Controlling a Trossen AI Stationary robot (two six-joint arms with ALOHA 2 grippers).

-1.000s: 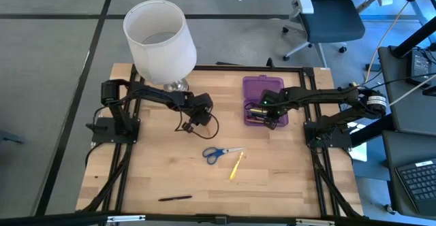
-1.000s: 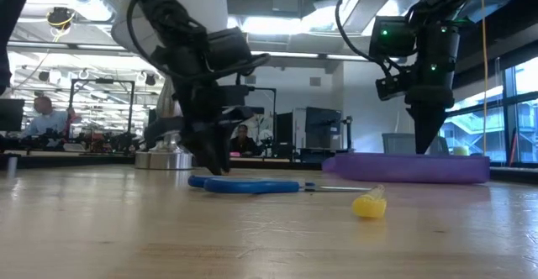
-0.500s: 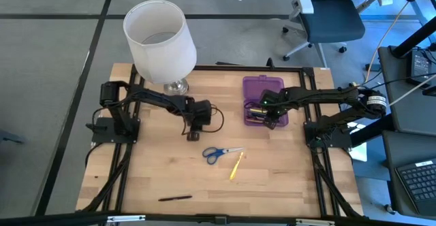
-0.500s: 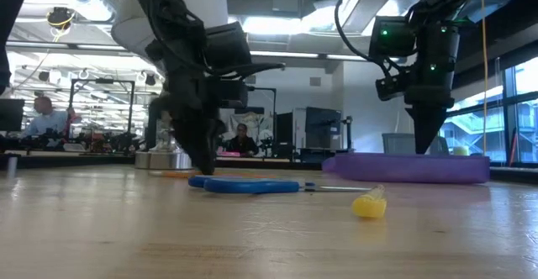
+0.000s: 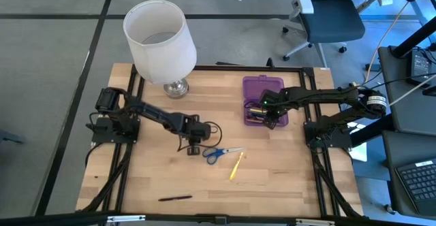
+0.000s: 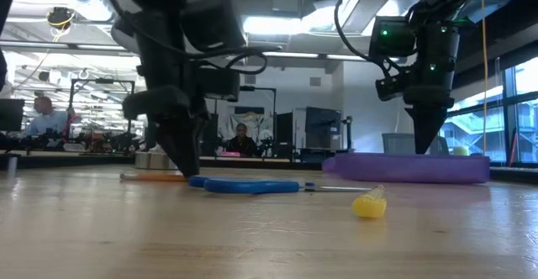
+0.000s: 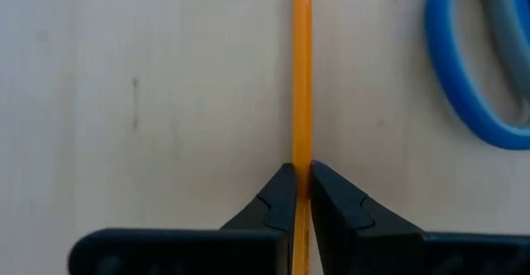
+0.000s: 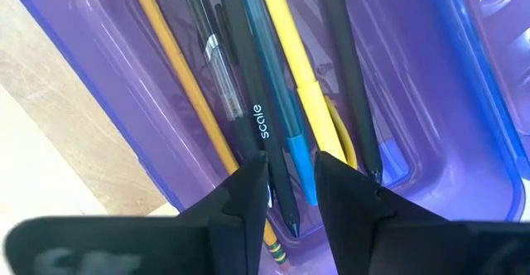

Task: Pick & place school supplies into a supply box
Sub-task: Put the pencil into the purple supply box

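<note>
An orange pencil [image 7: 302,68] lies flat on the wood, and my left gripper [image 7: 302,180] is down at the table and shut on it. The gripper [image 5: 193,146] stands just left of the blue-handled scissors [image 5: 221,152]. A yellow pencil [image 5: 236,165] lies right of the scissors, and a black pen [image 5: 175,199] rests near the table's near edge. The purple supply box [image 5: 264,100] sits open at the right. Several pens and pencils lie inside the box [image 8: 273,101]. My right gripper [image 8: 290,184] hovers open just above them. My left gripper pinches the orange pencil's shaft [image 7: 302,155] between its two fingertips, coming from above and pointing down, with the fingers across the pencil. The pencil [image 6: 151,176] lies flat on the table.
A white lampshade [image 5: 160,39] on a metal base [image 5: 176,86] stands at the table's far left. Bare wood lies between the scissors and the box. People sit at desks in the room behind the table.
My left gripper has swung from beside the lamp base toward the table's near edge and come down at the table just left of the scissors. My right gripper has stayed over the box.
</note>
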